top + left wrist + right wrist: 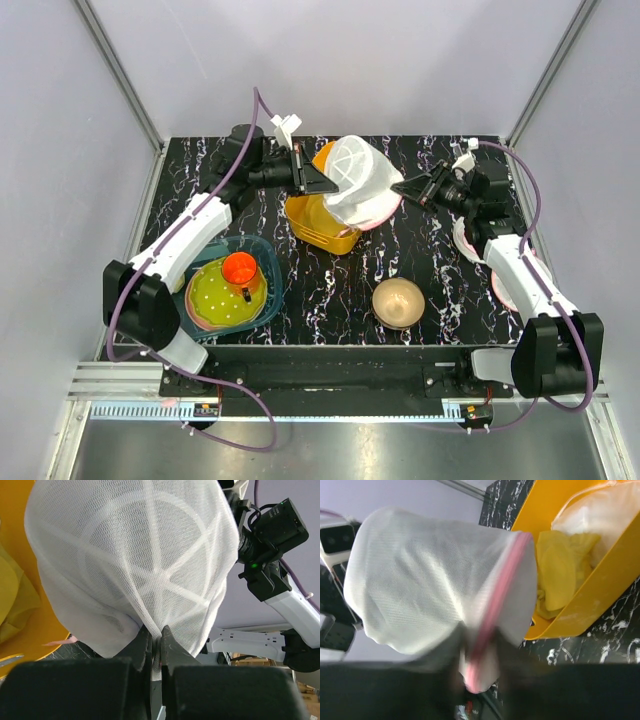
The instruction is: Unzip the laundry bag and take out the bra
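Counter: the yellow bin sits mid-counter with yellow cloth in it. The laundry bag hangs in the air above the bin, tipped on its side, pink zip rim towards the right arm.

My read on why: one arm anchors the bag, the other works the zip.

Left pincer is pressed together on a fold of mesh at the bag's closed end. That holds the bag up off the bin and gives the zip side something to pull against.

Right pincer straddles the pink rim, one finger each side. Its own view is blurred, so I can't tell if it has clamped on. Zip pull not visible.

Bra: not seen in any view, no dark shape through the mesh. Can't tell if it's inside.
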Action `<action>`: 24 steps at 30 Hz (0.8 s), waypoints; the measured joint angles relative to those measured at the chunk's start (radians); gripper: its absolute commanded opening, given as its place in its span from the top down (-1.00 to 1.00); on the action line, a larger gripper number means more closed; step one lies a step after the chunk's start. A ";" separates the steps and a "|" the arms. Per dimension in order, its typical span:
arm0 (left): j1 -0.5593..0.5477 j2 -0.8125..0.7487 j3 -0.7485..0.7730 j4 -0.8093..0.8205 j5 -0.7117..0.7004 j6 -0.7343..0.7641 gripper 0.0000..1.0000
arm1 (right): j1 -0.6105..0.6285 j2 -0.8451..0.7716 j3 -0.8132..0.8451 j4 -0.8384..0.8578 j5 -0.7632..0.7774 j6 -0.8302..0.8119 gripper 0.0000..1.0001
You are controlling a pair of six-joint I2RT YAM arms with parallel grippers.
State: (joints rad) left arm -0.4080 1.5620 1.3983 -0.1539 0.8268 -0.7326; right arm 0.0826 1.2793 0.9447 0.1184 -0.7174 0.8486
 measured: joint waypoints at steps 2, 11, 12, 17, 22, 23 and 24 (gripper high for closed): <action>-0.004 0.002 0.000 0.003 -0.001 -0.001 0.83 | 0.000 0.000 0.002 -0.023 0.017 -0.003 1.00; -0.009 0.047 0.021 -0.030 -0.029 0.046 -0.66 | 0.011 -0.055 0.096 -0.454 0.452 -0.222 1.00; -0.006 0.047 0.031 -0.060 -0.043 0.066 -0.66 | 0.011 -0.065 0.113 -0.496 0.507 -0.248 1.00; 0.025 0.013 0.059 -0.194 -0.179 0.185 -0.67 | 0.010 -0.108 0.228 -0.652 0.774 -0.373 1.00; 0.077 -0.083 0.059 -0.285 -0.319 0.262 -0.69 | 0.018 -0.106 0.298 -0.732 0.997 -0.478 1.00; 0.080 -0.101 0.059 -0.291 -0.337 0.272 -0.69 | 0.021 -0.101 0.300 -0.747 1.034 -0.494 1.00; 0.081 -0.119 0.059 -0.298 -0.351 0.282 -0.69 | 0.027 -0.095 0.301 -0.760 1.068 -0.507 1.00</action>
State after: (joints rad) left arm -0.3271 1.4433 1.4574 -0.4519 0.4759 -0.4511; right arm 0.1101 1.1839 1.2453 -0.6411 0.3508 0.3416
